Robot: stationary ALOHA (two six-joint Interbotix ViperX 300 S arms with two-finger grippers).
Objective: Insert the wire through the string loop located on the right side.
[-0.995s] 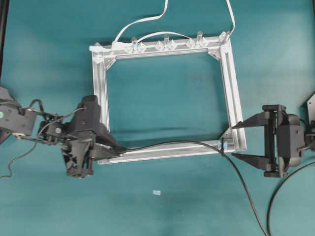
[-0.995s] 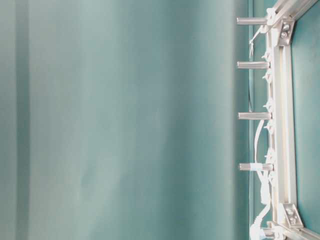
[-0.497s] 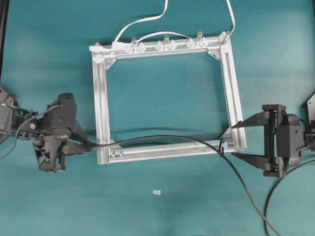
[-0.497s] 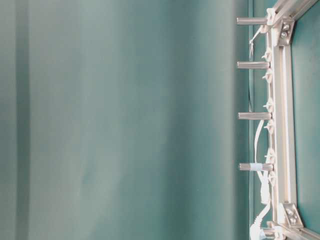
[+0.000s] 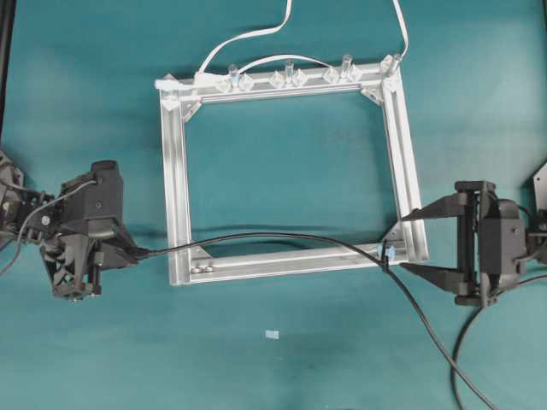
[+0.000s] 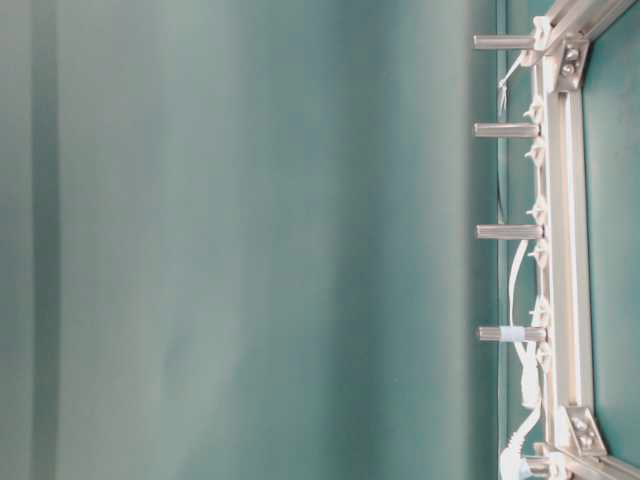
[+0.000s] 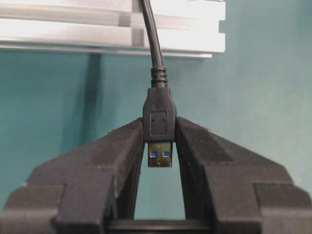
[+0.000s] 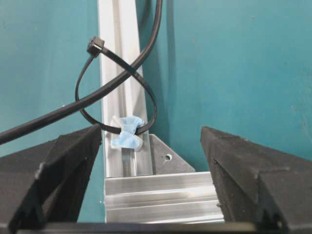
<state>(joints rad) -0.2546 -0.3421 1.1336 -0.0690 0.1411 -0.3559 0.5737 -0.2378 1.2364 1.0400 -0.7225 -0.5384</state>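
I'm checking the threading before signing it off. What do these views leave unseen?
- Far end of the wire: cut off by the overhead view's bottom edge.
- String loop: too small overhead to show its opening.
- Left gripper and right gripper: outside the table-level view, which shows only the frame.

This is a robotics lab bench set up for a test, not a home or shop: a table (image 5: 282,359) covered all over in plain teal cloth, and bolted-together silver aluminium frame (image 5: 402,162) between the left hand (image 5: 128,254) and the right hand (image 5: 412,243), with clear clips (image 5: 286,79) and flat white cables (image 5: 248,36) along its far bar, beyond both hands; nothing domestic lies about
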